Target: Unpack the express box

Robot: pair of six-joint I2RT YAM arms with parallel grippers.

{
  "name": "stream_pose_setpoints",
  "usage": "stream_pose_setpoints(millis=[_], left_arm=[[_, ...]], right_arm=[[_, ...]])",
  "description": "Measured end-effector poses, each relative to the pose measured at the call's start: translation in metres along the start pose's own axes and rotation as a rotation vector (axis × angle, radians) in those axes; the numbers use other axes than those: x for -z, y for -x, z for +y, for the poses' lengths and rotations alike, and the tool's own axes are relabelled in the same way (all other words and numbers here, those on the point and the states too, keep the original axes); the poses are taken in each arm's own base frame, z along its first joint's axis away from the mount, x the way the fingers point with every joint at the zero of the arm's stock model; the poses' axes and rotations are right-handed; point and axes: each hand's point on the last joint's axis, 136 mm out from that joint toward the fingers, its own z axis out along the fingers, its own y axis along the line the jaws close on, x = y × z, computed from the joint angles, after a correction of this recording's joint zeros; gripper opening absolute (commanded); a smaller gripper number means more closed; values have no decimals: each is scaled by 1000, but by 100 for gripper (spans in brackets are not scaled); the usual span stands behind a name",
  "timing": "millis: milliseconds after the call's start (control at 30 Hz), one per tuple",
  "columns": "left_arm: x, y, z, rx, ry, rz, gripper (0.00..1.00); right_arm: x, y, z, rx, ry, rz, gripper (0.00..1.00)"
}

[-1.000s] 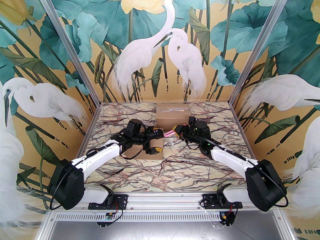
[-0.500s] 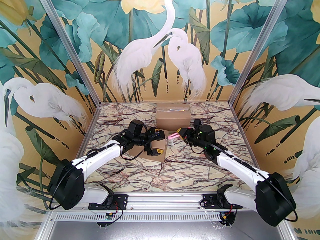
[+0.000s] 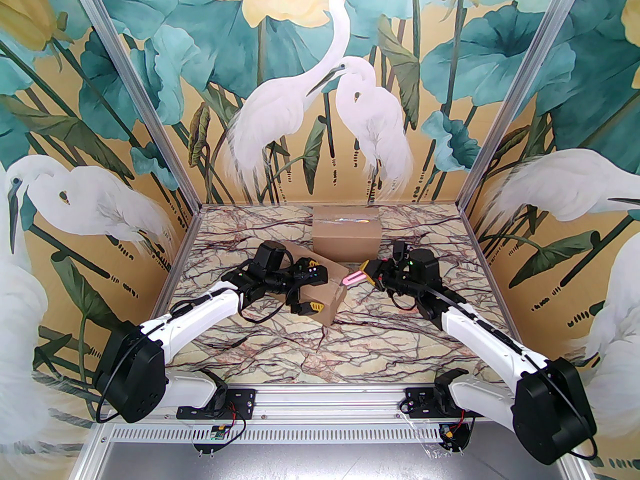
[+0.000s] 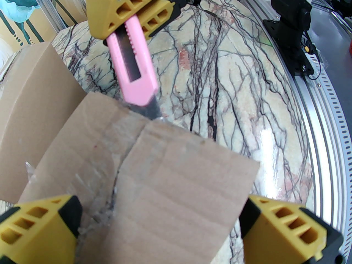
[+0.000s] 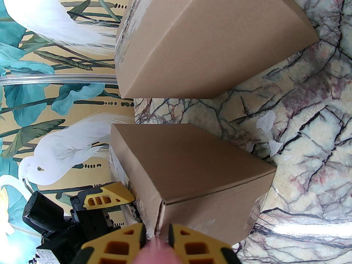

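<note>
Left wrist view: express box on the surface looks light, stiff, tape-slick; left gripper, jaws wide, pinches its side walls; right gripper jaws clamp a pink knife.

- Table: flat top with a cream marble pattern veined in dark and reddish lines.
- Far cardboard box: closed, standing near the back edge.
- Near cardboard box: towards the middle, turned at an angle to the far one, close beside it.
- Small pale scraps: scattered on the surface beside the boxes.
</note>
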Motion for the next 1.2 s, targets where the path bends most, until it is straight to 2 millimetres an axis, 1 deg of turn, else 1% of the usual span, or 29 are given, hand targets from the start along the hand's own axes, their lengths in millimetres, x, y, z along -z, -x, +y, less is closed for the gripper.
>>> stream_pose_setpoints(millis=[133, 300, 533, 667, 833, 1200], left_arm=[[-5, 0, 2, 8, 23, 21, 100], [-16, 3, 16, 49, 78, 52, 99], [-29, 6, 42, 145, 145, 97, 99], [-32, 7, 49, 166, 164, 126, 100], [-34, 7, 48, 196, 152, 133, 99], [-36, 14, 35, 252, 68, 107, 99]], right_arm=[[-5, 1, 3, -1, -3, -21, 0], [-8, 11, 6, -1, -25, -108, 0], [-5, 30, 9, 12, -53, -261, 0], [-2, 34, 6, -9, -52, -315, 0], [5, 32, 5, -14, -52, -346, 0], [24, 22, 1, -33, -62, -362, 0]])
